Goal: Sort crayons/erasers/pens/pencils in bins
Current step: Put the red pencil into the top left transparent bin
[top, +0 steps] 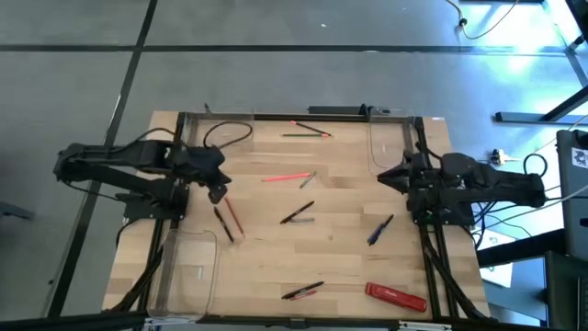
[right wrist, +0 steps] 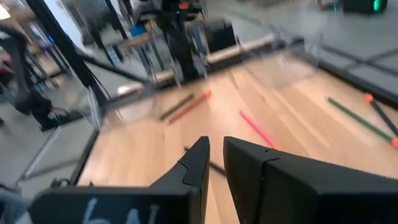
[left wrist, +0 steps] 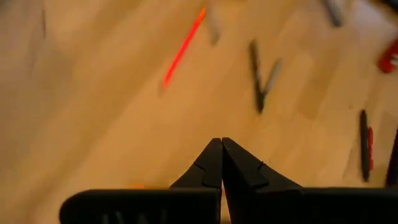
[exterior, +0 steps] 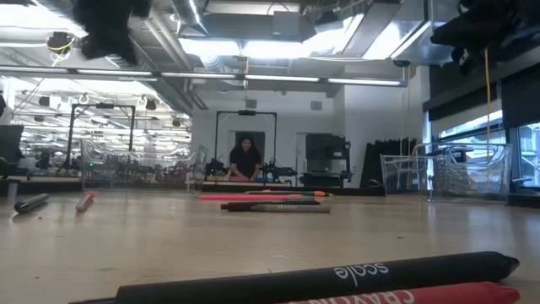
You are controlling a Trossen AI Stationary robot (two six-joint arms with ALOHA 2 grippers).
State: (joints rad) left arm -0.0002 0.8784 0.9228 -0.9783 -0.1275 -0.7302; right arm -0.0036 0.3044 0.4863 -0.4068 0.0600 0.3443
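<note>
Left tool (top: 217, 191) hangs clenched and empty over the surface's (top: 349, 248) left side, above a pencil (top: 223, 224) and pen (top: 236, 217). Only my low view reads "scale" on a black pen (exterior: 321, 279). Clear bins (top: 188, 267) sit at the corners. Right tool (top: 393, 176), slightly parted, holds nothing.

Light wooden table top (top: 276, 248) on grey floor (top: 276, 74) crossed by dark seams. Beyond, open hall: exposed ceiling ducts (exterior: 253, 25) with bright strip lights, dark frame (exterior: 245, 143) at far centre, seated person (exterior: 245, 160) before it, windows (exterior: 506, 143) at right.
</note>
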